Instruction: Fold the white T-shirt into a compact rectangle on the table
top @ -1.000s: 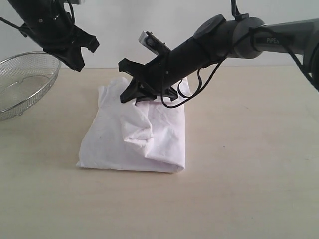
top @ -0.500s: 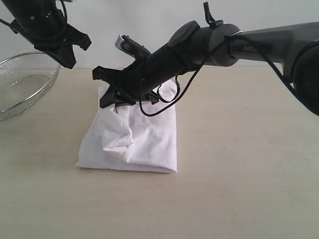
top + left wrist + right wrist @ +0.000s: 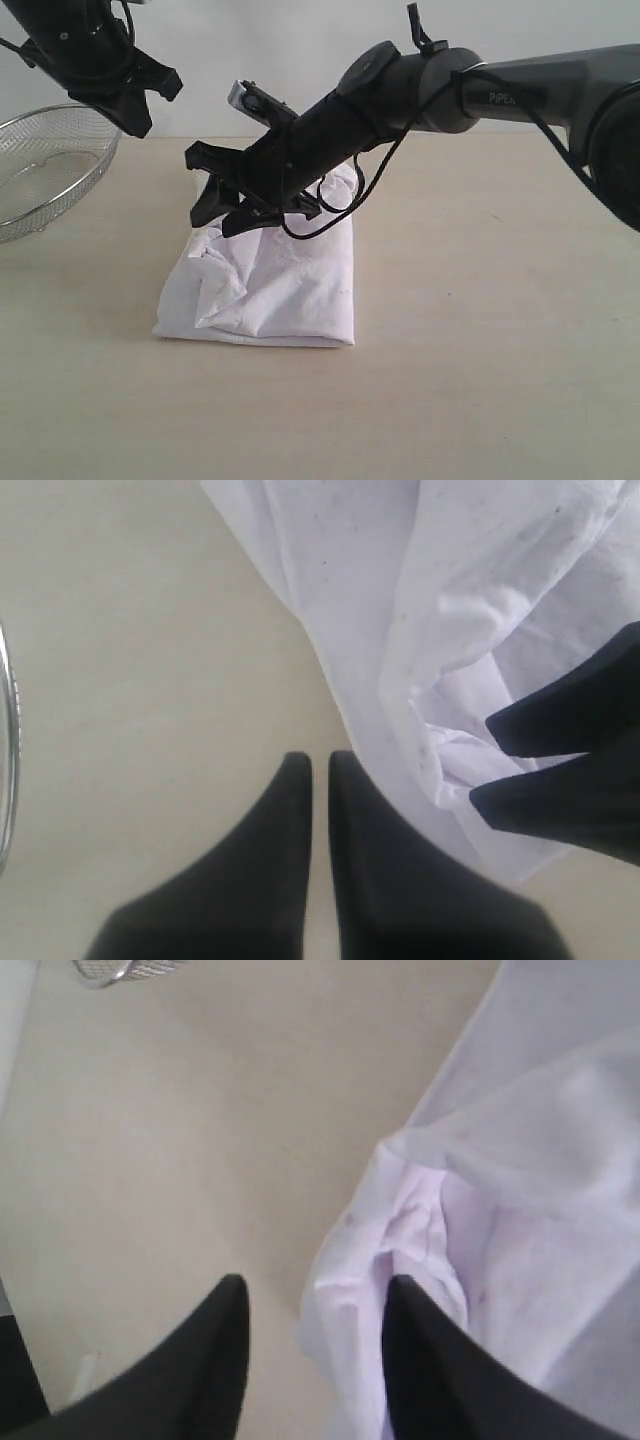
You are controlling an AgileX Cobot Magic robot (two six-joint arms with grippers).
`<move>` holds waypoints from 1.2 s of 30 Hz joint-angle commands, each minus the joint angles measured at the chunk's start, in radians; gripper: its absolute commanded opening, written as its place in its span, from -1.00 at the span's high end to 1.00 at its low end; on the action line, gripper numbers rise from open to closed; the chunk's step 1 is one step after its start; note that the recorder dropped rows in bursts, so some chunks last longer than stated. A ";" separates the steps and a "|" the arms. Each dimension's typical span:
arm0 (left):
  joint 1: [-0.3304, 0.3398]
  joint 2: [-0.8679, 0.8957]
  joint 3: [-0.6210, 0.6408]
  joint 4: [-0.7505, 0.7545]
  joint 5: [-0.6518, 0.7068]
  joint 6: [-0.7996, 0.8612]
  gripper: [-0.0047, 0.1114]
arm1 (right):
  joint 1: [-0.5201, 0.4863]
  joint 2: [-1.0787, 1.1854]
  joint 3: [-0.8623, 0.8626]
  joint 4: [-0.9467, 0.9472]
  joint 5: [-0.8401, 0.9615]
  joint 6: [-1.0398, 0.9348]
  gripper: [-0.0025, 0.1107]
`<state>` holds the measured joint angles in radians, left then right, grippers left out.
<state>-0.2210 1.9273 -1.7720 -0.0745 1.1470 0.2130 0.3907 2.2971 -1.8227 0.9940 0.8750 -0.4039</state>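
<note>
The white T-shirt [image 3: 270, 285] lies on the table [image 3: 480, 330] as a rumpled folded block, its left part bunched in creases. My right gripper [image 3: 213, 218] reaches across the middle and hangs just over the shirt's far left corner. It is open, its jaws apart [image 3: 318, 1290], with a crumpled shirt edge [image 3: 350, 1310] lying loose below them. My left gripper [image 3: 135, 115] stays raised at the back left, off the cloth. Its fingers [image 3: 318, 765] are shut with nothing between them, over bare table beside the shirt [image 3: 450, 600].
A round wire-mesh basket [image 3: 40, 170] stands at the table's left edge; its rim shows in the left wrist view [image 3: 5, 770] and the right wrist view [image 3: 125, 968]. The right arm's dangling cable [image 3: 340, 195] hangs over the shirt's back edge.
The right gripper carried a flap of the shirt leftward, then opened and let it go. The flap has dropped onto the left part. The left gripper has barely moved.
</note>
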 commanded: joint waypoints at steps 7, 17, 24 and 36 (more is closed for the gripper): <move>0.001 -0.013 0.005 -0.135 0.012 0.151 0.84 | -0.097 -0.177 -0.001 -0.313 0.061 0.157 0.96; -0.019 0.098 0.005 -0.327 -0.063 0.542 0.84 | -0.312 -0.345 0.288 -0.381 0.032 0.101 0.96; -0.082 0.157 0.005 -0.399 -0.269 0.712 0.84 | -0.421 -0.430 0.560 -0.379 -0.062 0.024 0.96; -0.187 0.265 0.005 -0.625 -0.230 0.841 0.84 | -0.459 -0.440 0.636 -0.368 -0.083 -0.014 0.96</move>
<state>-0.3865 2.1485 -1.7720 -0.7171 0.9540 1.0420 -0.0615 1.8727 -1.1912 0.6172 0.7908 -0.4069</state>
